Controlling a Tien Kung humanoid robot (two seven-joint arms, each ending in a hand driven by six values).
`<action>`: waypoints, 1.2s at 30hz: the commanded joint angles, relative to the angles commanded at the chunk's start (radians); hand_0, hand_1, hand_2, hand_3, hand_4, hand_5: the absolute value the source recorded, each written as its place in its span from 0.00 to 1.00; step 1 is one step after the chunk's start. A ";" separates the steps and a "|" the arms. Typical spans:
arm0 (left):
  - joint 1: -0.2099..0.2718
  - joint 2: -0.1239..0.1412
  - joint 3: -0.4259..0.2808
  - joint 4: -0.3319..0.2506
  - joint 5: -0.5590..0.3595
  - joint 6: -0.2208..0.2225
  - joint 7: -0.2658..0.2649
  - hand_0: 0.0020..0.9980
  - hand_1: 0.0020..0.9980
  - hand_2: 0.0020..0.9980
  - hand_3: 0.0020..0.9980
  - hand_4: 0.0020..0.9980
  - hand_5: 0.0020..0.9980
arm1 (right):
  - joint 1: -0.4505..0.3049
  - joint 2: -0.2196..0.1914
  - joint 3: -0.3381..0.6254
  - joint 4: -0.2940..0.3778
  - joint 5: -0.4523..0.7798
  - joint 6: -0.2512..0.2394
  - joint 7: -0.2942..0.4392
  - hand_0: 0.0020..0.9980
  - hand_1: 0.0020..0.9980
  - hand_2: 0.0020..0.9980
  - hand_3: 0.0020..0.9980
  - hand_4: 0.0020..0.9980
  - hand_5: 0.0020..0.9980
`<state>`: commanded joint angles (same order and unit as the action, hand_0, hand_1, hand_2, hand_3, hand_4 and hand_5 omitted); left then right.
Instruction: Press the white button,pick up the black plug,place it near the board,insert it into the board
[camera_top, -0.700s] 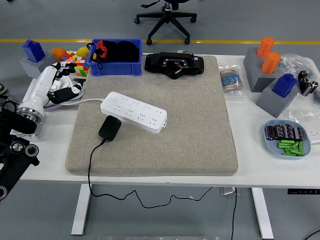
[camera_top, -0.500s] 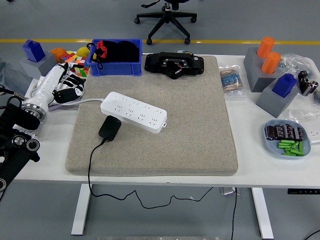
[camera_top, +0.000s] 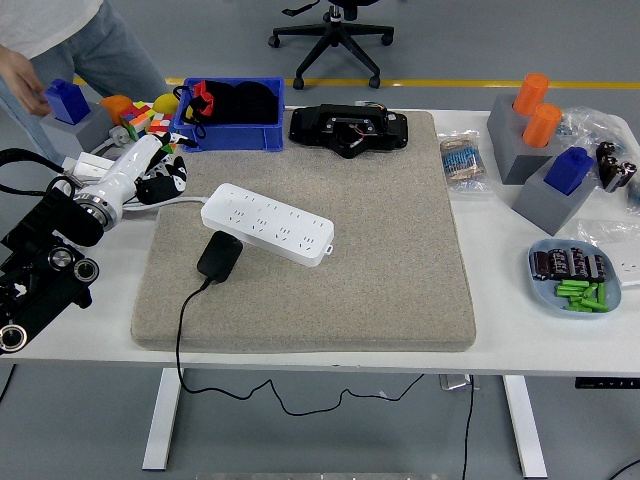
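At nine o'clock on the table, the left hand hovers just left of the white power strip, its fingers loosely curled and holding nothing. That board lies diagonally on the grey mat; I cannot make out its white button. The black plug lies on the mat touching the strip's near edge at seven o'clock, its cord trailing off the table's near edge. No right hand shows. A person's hand reaches in at ten o'clock by a blue block. Risk, as I judge it: a sideways press could shove the light strip, and the trailing cord may drag the plug from a weak grasp.
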<state>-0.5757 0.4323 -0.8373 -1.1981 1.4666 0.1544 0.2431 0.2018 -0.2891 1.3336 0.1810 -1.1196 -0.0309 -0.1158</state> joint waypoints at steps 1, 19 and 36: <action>-0.012 0.002 0.023 0.008 -0.004 -0.006 0.006 0.19 0.16 0.24 0.78 0.07 0.00 | -0.001 -0.001 -0.002 -0.001 0.000 0.000 0.000 0.63 0.61 0.61 0.58 0.66 0.40; -0.182 -0.006 0.336 0.142 -0.054 -0.042 0.044 0.16 0.14 0.21 0.76 0.00 0.00 | 0.000 -0.007 -0.022 -0.001 0.009 0.002 -0.003 0.63 0.61 0.61 0.58 0.66 0.40; -0.253 -0.072 0.461 0.241 -0.089 -0.034 0.048 0.15 0.13 0.21 0.76 0.00 0.00 | -0.005 -0.008 -0.020 -0.001 0.005 0.000 -0.003 0.63 0.61 0.60 0.58 0.67 0.41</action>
<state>-0.8291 0.3602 -0.3767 -0.9574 1.3773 0.1201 0.2916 0.1965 -0.2974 1.3133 0.1800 -1.1143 -0.0312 -0.1184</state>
